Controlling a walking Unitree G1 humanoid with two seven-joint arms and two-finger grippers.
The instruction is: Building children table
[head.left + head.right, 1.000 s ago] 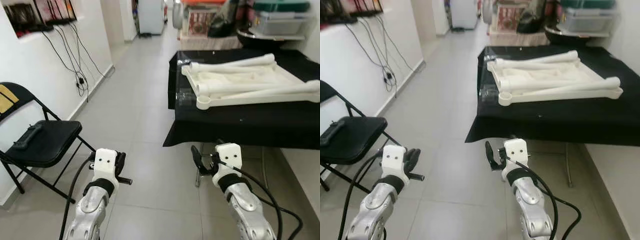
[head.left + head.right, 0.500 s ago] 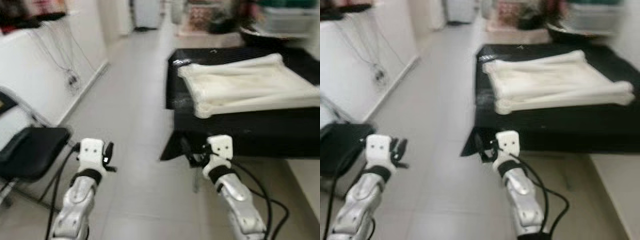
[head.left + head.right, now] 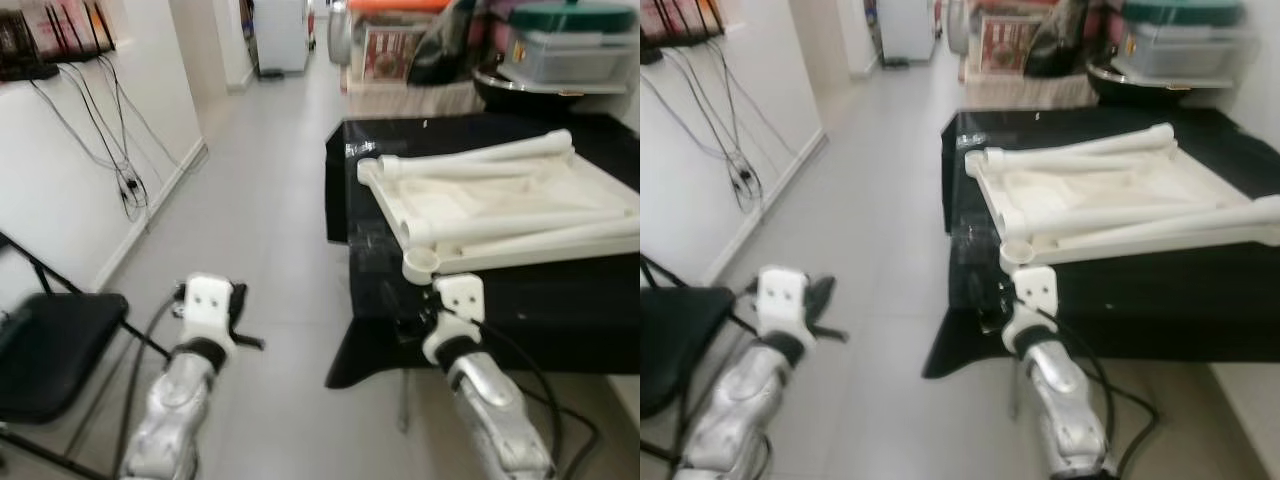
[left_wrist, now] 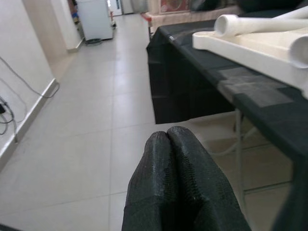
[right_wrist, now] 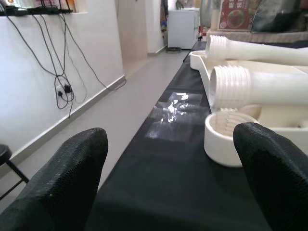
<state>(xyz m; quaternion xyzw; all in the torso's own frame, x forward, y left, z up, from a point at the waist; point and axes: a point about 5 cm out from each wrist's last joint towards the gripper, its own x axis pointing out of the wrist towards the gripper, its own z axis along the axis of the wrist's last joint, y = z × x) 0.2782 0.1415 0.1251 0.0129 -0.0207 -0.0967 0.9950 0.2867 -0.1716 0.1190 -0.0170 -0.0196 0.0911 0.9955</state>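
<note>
Nothing is assembled yet: the white plastic tabletop point(image 3: 505, 205) lies upside down on the black-draped bench point(image 3: 560, 300), loose threaded legs point(image 3: 480, 160) across it. Right gripper point(image 5: 168, 163), fingers apart, faces it; left gripper point(image 4: 174, 144), fingers together, hangs aside.

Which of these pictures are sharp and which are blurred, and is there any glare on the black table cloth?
Left and right eye views: slightly soft, the white plastic table top still readable. Right wrist view: sharp beyond, the right gripper fingers blurred, bright glare on the black table cloth. Left wrist view: the left gripper fingers fairly clear, the white parts overexposed.
</note>
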